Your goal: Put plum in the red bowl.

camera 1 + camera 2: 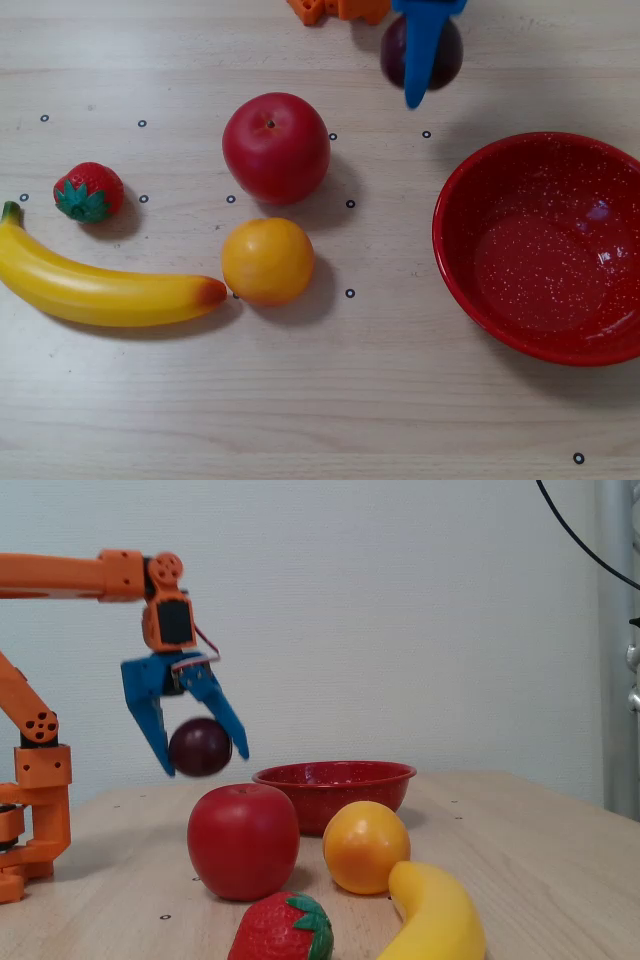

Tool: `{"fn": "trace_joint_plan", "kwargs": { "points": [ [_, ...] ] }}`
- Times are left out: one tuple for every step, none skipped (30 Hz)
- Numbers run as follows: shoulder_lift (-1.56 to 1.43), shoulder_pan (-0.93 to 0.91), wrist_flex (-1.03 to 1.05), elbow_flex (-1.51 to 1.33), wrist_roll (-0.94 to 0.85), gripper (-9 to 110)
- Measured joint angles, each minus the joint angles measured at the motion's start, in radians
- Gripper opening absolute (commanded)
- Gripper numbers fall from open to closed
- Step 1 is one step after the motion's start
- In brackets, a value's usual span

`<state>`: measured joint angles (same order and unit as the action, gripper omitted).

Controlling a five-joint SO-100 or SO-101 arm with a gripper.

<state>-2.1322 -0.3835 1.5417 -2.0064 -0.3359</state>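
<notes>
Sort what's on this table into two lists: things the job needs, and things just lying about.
Needed for the job:
- plum, held in the pincer above the table
- red bowl, empty

Just lying about:
- apple
- orange
- banana
- strawberry
</notes>
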Motion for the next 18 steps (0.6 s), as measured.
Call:
{"fn": "trace_joint_plan", "kwargs": {
  "points": [
    [-0.021,-0.002,0.014,0.018,0.000,0],
    [-0.035,-0.002,0.017,0.029,0.011,0],
    [-0.054,-0.002,0.017,0.037,0.031,0],
    [-0.069,0.000,0.015,0.040,0.048,0],
    [-0.081,0.000,0.002,0.040,0.063,0],
    [-0.087,-0.002,-0.028,0.040,0.084,0],
    [-0.089,-0.012,-0.067,0.043,0.109,0],
    [-0.089,-0.026,-0.117,0.043,0.135,0],
    [-0.089,-0.041,-0.170,0.043,0.161,0],
    [-0.087,-0.054,-0.224,0.043,0.190,0],
    [-0.084,-0.066,-0.272,0.043,0.222,0],
    [-0.074,-0.075,-0.318,0.044,0.245,0],
    [-0.058,-0.084,-0.359,0.044,0.270,0],
    [-0.037,-0.094,-0.394,0.044,0.295,0],
    [-0.012,-0.100,-0.422,0.044,0.316,0],
    [0.011,-0.104,-0.445,0.044,0.333,0],
    [0.040,-0.107,-0.463,0.052,0.344,0],
    [0.074,-0.110,-0.469,0.072,0.354,0]
  ]
}}
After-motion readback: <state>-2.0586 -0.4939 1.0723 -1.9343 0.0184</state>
